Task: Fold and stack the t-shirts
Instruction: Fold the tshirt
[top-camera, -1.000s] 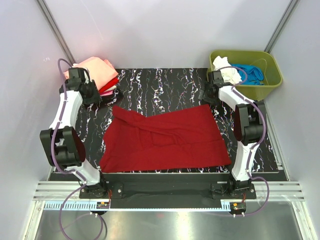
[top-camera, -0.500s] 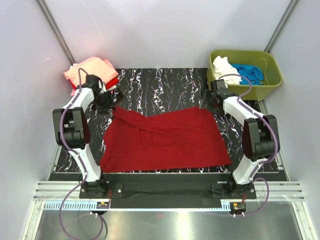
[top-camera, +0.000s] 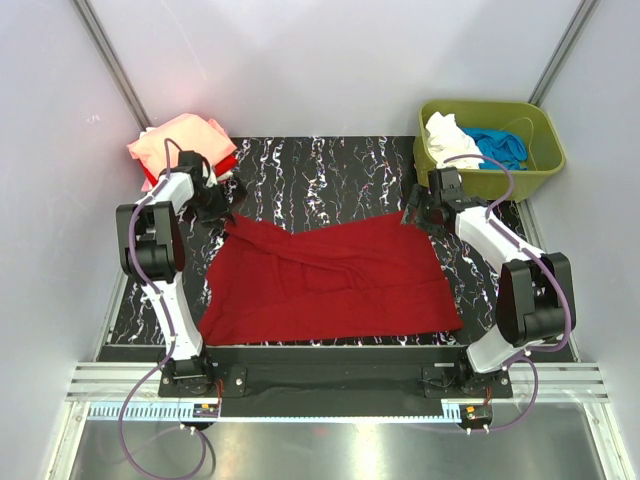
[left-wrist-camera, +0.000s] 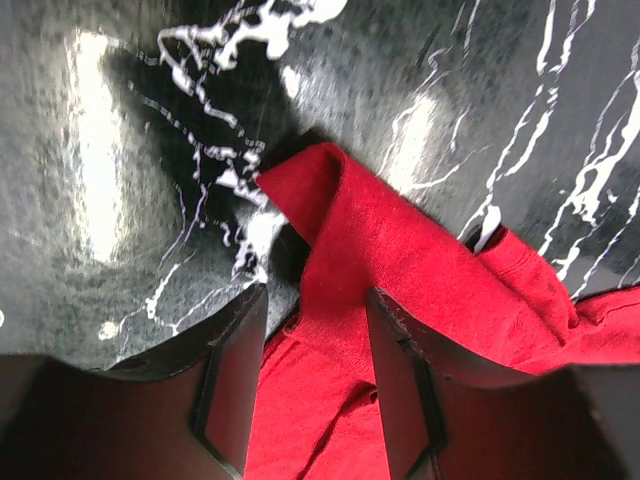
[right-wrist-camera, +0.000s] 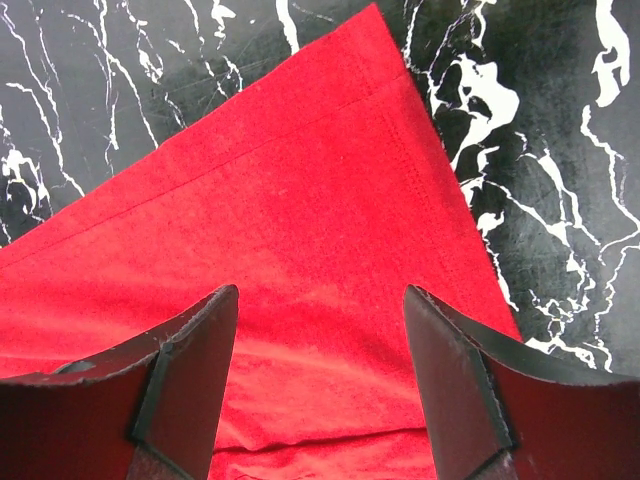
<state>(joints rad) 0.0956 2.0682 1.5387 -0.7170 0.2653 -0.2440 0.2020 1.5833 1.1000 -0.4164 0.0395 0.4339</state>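
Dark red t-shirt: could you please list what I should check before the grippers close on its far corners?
1. The left gripper is open and straddles the far-left corner: ok.
2. The right gripper is open above the far-right corner: ok.
3. The far-right corner lies flat: ok.
4. The far-left corner lies flat: not ok, it is folded over itself.
5. Either gripper touches the cloth: cannot tell.
6. The dark red t-shirt lies apart from the folded stack: ok.
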